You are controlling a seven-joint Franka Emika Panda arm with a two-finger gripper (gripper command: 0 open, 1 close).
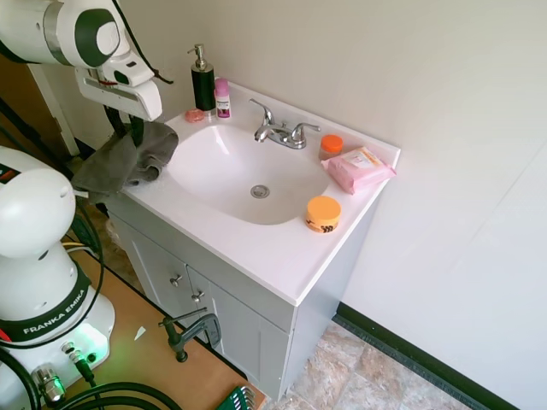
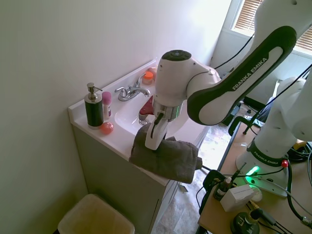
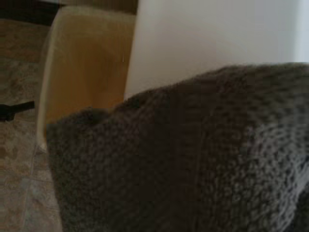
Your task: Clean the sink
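Room: bathroom corner, pale walls, white vanity counter (image 1: 282, 256) over stone-look floor tiles.
End effector (image 1: 137, 128): clamped on a dark grey knitted cloth (image 1: 124, 162); it hangs at the counter's outer edge, the cloth partly draped over the side.
Sink (image 1: 222, 166): glossy white oval basin, beside the end effector toward the wall; round metal drain (image 1: 260, 191) in the middle, chrome two-handle faucet (image 1: 282, 132) beyond it. No dirt visible.
Step in hand: likely carrying the cloth away from the basin.
Doing it well: lift the cloth clear of the rim, press it flat inside, sweep toward the drain, avoid the faucet.
Nearby: black soap dispenser (image 1: 202, 81) and pink bottle (image 1: 222, 98) near the end effector; orange-lidded jar (image 1: 323, 213) well beyond the basin.
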